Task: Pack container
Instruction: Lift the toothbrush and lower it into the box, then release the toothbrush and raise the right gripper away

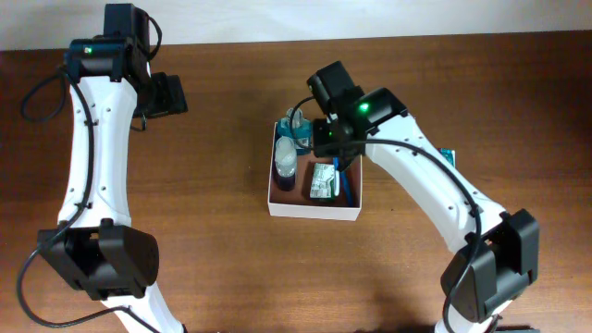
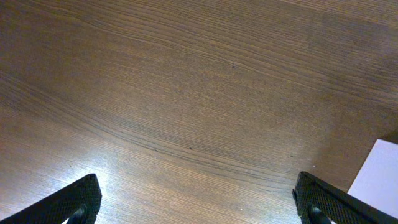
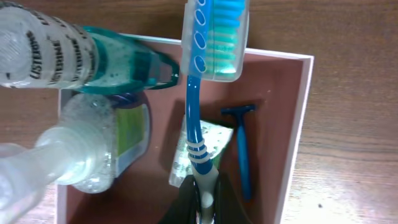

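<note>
**A:** Where do we find the square, open-top, white-walled container [image 1: 314, 212] with the reddish-brown inside?

**B:** It is on the brown wooden table [image 1: 231, 139], near the middle. The white right arm [image 1: 416, 176] hides its far right corner from overhead.

**A:** And the right gripper [image 3: 203, 198]?

**B:** Its 2 dark fingers are clamped on the handle end of a blue plastic toothbrush [image 3: 194, 118] with a clear cap over its head. The toothbrush lies over the container, but we cannot tell whether it touches the floor.

**A:** What else sits inside?

**B:** We see a blue razor [image 3: 240, 149] near the right wall and a green-and-white sachet [image 3: 214, 138] partly behind the handle. A clear mouthwash bottle [image 3: 93, 56] holds teal liquid. Beside it is a clear dotted bottle [image 3: 87, 158], blurred and cut off at the frame edge.

**A:** The left gripper [image 2: 196, 186]?

**B:** It is spread wide over bare wood and holds nothing. Only 2 fingertips show. We cannot identify the white corner [image 2: 379, 177] at the frame edge.
</note>
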### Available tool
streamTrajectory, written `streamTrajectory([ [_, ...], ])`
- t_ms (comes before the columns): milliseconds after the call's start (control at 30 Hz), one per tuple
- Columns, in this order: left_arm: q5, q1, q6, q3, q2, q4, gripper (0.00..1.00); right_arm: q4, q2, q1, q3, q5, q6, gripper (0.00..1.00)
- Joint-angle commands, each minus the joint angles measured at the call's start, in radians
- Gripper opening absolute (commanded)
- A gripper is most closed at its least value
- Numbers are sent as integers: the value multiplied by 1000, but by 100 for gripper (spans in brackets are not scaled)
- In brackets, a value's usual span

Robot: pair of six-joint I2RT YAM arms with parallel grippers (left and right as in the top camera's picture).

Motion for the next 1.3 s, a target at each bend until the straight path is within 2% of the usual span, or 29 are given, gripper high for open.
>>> streamTrajectory([
  [0, -8, -2, 5, 14, -27, -1, 99, 5, 26, 11, 10, 2, 48, 4],
  [1033, -8, -2, 5, 14, -27, -1, 99, -11, 147, 43, -10, -24, 50, 4],
  [1267, -8, -2, 5, 14, -27, -1, 100, 68, 147, 42, -92, -24, 50, 4],
])
